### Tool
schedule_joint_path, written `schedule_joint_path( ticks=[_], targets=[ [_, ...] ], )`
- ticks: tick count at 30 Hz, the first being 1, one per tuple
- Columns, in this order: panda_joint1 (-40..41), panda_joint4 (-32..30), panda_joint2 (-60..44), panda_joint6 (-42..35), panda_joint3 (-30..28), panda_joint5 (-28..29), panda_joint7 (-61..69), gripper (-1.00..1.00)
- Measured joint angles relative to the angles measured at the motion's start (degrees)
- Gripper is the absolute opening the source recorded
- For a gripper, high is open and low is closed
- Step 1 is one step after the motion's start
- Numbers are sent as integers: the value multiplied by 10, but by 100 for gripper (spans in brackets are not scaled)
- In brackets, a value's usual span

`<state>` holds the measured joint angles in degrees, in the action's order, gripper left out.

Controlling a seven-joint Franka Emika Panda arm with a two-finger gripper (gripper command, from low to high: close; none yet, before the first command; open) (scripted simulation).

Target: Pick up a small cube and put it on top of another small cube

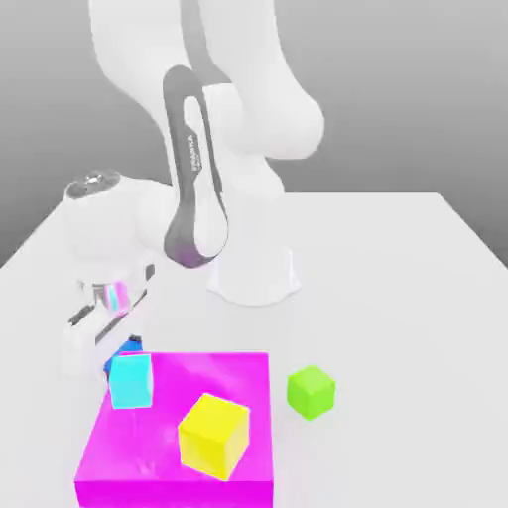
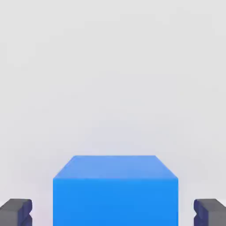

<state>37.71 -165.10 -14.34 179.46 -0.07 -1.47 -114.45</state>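
Hand view: small blue cube (image 2: 115, 194) sat on white table (image 2: 110, 66) between gripper (image 2: 113, 212) fingertips (image 2: 15, 212); gaps showed either side, jaws spread, nothing pinched. Exterior view: blue cube just behind cyan cube (image 1: 131, 380), at magenta block (image 1: 179, 437) corner; yellow cube (image 1: 213, 435) atop block, green cube (image 1: 312, 391) apart.

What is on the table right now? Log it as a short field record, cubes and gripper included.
blue cube: on the table, between the gripper's fingers
gripper: low over the blue cube, open, a gap showing on each side
green cube: on the table, to the exterior view's right of the magenta slab
cyan cube: at the slab's far corner, on the exterior view's left
yellow cube: on the slab
stacking: not yet done
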Motion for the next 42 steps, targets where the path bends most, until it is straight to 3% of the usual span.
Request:
schedule_joint_path(
  ticks=[5, 14, 27, 34, 37, 41, 42],
  targets=[
    [0, 0, 2, -1, 0, 1, -1, -100],
    [-3, -26, 158, -134, -14, 4, 6, -100],
    [-47, 159, 131, -323, 21, -129, 310, -100],
    [-146, 246, 150, -412, 93, -76, 295, -100],
    [-196, 264, 163, -432, 115, -27, 245, -100],
    [-225, 256, 122, -378, 113, 19, 199, -100],
    [-219, 251, 104, -356, 110, 26, 193, 100]
  ],
)
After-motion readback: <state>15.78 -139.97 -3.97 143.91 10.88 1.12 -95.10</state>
